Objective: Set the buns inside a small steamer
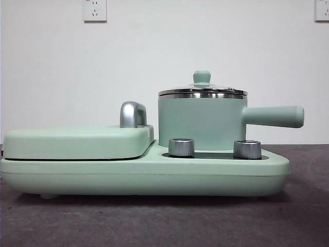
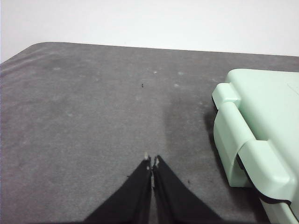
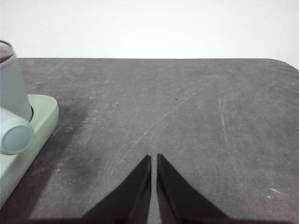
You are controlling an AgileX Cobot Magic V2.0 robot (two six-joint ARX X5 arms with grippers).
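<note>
Left to right, front view: closed griddle cover [image 1: 77, 141] takes the left half of the mint base [image 1: 144, 177], with a chrome handle at its right end. The steamer [image 1: 201, 123] sits on the right half, glass lid [image 1: 202, 91] on, green knob [image 1: 202, 77] on top, straight handle [image 1: 273, 116] pointing right. Two steel dials [image 1: 181, 147] in front of it.

No buns visible in any view. They could be behind the appliance, under the cover or off-frame; can't tell.

Left gripper [image 2: 152, 162]: jaws together, holding nothing, hanging above bare table [image 2: 93, 116] left of the griddle end. Right gripper [image 3: 153, 157]: jaws nearly touching, also holding nothing, over table right of the steamer, handle end-on at the edge of its view.

Handling, my read: the lid must come off first. The knob is the only sensible grip; it's small, rounded, likely slick, so pinch it square and lift straight. Glass lid is breakable, so set it down gently. Pot is rigid and looks stable on the base. Buns should be light and soft: grip across the widest part with a loose squeeze, or they will dent.
</note>
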